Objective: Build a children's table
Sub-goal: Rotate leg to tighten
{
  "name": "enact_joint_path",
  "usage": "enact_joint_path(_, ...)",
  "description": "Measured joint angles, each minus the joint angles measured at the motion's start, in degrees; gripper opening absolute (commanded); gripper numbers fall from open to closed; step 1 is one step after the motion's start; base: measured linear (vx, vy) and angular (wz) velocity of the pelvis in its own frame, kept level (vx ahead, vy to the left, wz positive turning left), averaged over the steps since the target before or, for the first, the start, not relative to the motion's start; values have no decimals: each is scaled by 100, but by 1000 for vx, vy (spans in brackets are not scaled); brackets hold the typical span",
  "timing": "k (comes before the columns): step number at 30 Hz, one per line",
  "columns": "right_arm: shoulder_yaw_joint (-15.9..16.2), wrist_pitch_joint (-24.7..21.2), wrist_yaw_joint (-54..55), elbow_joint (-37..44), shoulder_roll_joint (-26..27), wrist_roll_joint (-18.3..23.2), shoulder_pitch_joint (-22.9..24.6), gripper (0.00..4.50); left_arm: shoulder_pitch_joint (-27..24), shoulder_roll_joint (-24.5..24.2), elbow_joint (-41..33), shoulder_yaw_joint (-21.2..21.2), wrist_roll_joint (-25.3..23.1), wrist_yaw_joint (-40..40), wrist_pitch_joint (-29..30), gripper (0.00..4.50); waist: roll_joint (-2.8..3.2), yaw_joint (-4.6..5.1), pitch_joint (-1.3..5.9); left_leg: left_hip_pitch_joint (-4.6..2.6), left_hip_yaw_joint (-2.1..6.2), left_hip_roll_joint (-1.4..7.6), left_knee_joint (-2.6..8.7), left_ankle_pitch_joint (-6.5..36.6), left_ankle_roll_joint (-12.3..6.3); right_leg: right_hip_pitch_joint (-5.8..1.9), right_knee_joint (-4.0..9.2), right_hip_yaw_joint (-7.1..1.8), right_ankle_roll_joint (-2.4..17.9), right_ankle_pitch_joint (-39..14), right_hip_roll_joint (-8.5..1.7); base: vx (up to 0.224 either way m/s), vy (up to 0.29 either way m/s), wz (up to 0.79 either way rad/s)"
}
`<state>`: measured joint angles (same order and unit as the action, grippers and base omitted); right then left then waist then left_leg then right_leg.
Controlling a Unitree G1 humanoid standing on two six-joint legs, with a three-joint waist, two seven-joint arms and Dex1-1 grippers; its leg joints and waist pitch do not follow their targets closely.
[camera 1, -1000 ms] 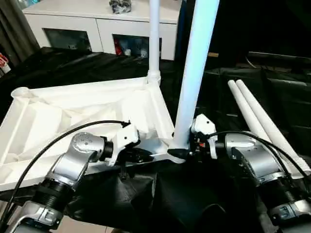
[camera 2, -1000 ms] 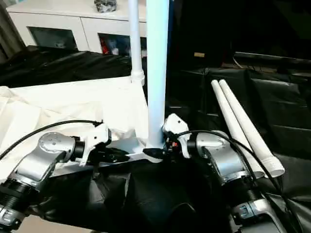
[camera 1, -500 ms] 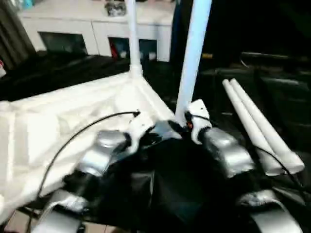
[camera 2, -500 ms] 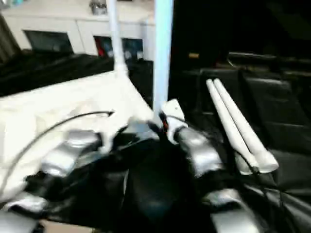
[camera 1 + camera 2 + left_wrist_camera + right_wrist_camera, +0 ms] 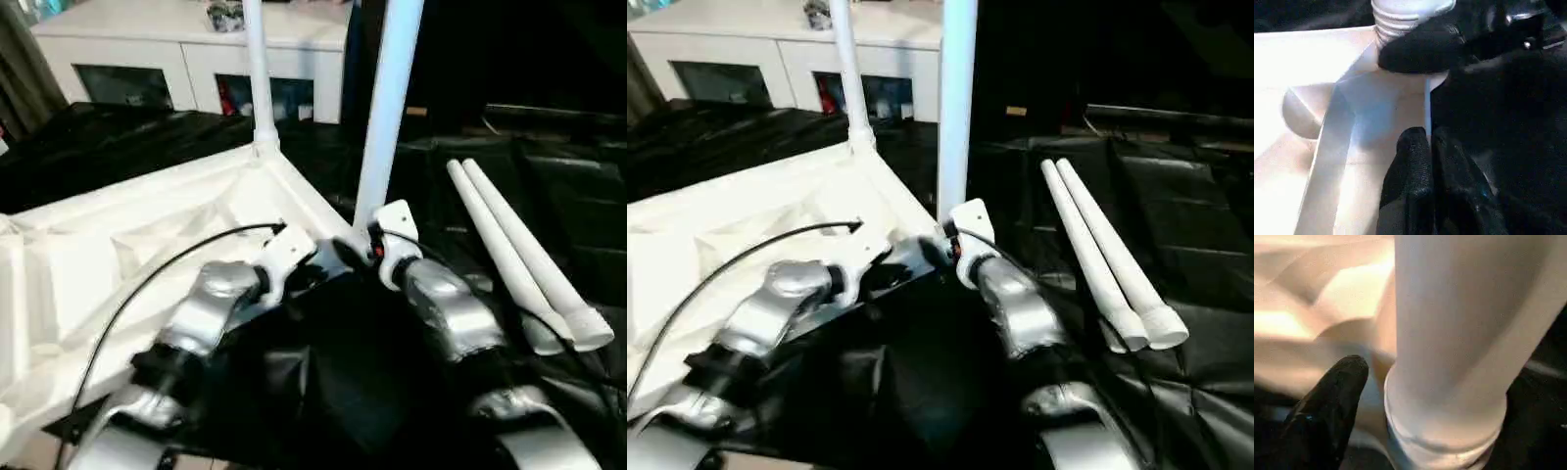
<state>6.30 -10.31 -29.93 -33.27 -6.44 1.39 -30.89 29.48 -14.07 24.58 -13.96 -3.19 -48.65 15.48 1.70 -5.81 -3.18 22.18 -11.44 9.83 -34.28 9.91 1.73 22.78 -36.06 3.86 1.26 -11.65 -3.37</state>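
Note:
The children's table lies upside down on black sheeting, its ribbed white top [image 5: 127, 245] toward the left. One leg [image 5: 257, 78] stands in the far corner socket. A second leg [image 5: 390, 108] stands upright in the near corner. My right gripper [image 5: 367, 245] is open astride this leg's base, and one black finger [image 5: 1332, 396] stands just off the tube. My left gripper [image 5: 1431, 134] is shut on the top's thin near rim, close beside that corner. Two loose legs [image 5: 519, 250] lie side by side on the right.
A white cabinet [image 5: 196, 59] with glass doors stands behind the table, with a small dark object [image 5: 225, 12] on it. Black sheeting [image 5: 549, 176] covers the surface to the right and behind. My silver forearms cross the near foreground.
The table has turned, its near corner pushed away from me. My right gripper's fingers have spread off the near leg's base. My left gripper stays clamped on the rim.

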Motion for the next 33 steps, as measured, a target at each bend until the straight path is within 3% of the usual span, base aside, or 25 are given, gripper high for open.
enact_joint_path(11,534,83,-2497,909,-1217,340,395,421,-253,-655,-375,-104,394,-1441,-231,0,-6,-118,-5,23,-1,0,-12,-4,-7,10,1,1,0,0,-1,0,0,0)
enact_joint_path(18,541,76,-3067,1258,-1427,573,439,385,-347,-908,-518,-158,558,-1856,-278,0,-10,-126,-7,24,0,1,-13,-5,-8,12,0,1,0,0,-1,0,0,0)
enact_joint_path(29,560,39,-3192,1308,-1444,595,532,284,-431,-994,-604,-158,577,-2002,-300,0,-14,-145,-9,24,0,1,-16,-5,-8,11,0,1,0,0,-1,0,0,0)
enact_joint_path(33,567,38,-3192,1329,-1443,594,554,275,-435,-1000,-604,-158,578,-2019,-300,0,-15,-147,-10,24,0,1,-16,-5,-9,11,0,1,0,0,-1,0,0,0)
